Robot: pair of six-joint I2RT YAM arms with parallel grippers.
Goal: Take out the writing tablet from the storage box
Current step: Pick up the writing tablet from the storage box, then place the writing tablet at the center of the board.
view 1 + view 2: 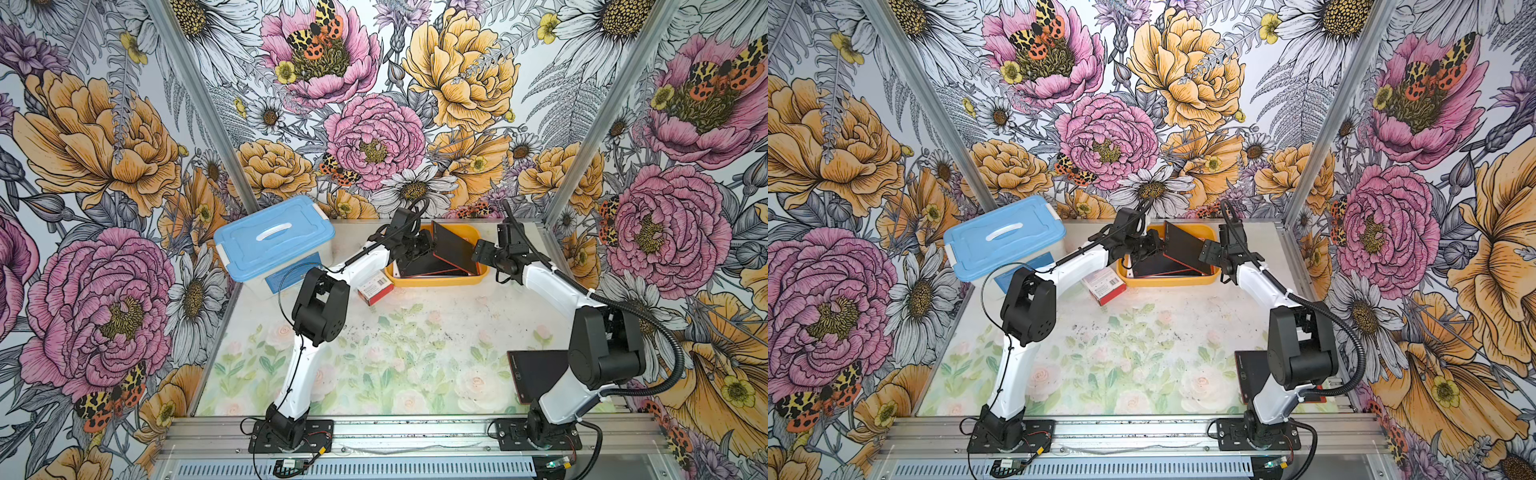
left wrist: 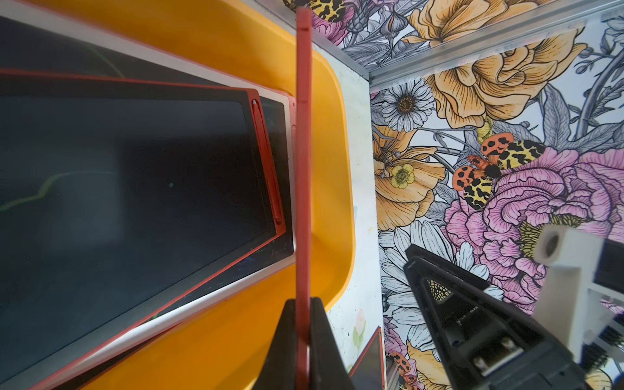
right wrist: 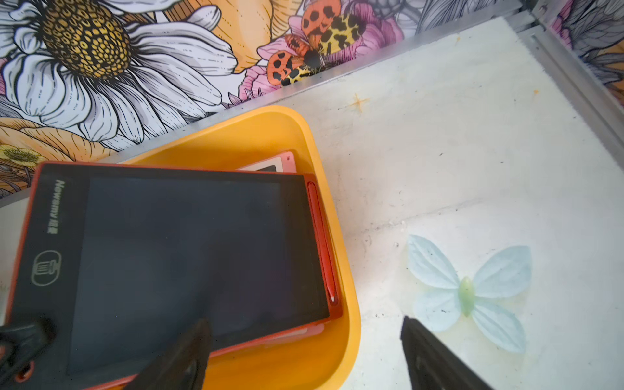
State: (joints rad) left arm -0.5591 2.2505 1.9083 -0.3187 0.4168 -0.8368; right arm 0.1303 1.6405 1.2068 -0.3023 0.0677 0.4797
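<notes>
Over at the back of the tabletop (image 1: 415, 353), the left end effector (image 2: 303, 305) is pinched tight on the edge of a red-framed writing tablet (image 1: 451, 245); that tablet's tipped up steeply over the yellow storage box (image 1: 440, 281); more tablets (image 2: 135, 202) lie flat inside the box underneath; right end effector (image 3: 304, 323) sits spread wide by the box's right end, gripping nothing.
</notes>
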